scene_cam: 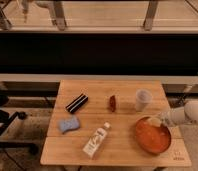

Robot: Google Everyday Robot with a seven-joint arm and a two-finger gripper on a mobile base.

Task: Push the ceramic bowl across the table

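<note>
Bowl: ceramic bowl (152,136) sits front-right on surface (92,90), near its edge.
Tool: tool (155,121) at bowl's back rim; how far open, can't tell.
Risk: rim contact may tip bowl; leftward push may hit bottle (96,140).

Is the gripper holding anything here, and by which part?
Cannot be told: the gripper sits at the far rim of the ceramic bowl, but a grasp is not evident.

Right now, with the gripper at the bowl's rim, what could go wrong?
The gripper sits at the far rim of the ceramic bowl, which lies close to the front edge of the table: a push toward the front might send it off. A leftward push could run it into the white bottle. The cup stands just beyond the gripper and might get knocked.
</note>
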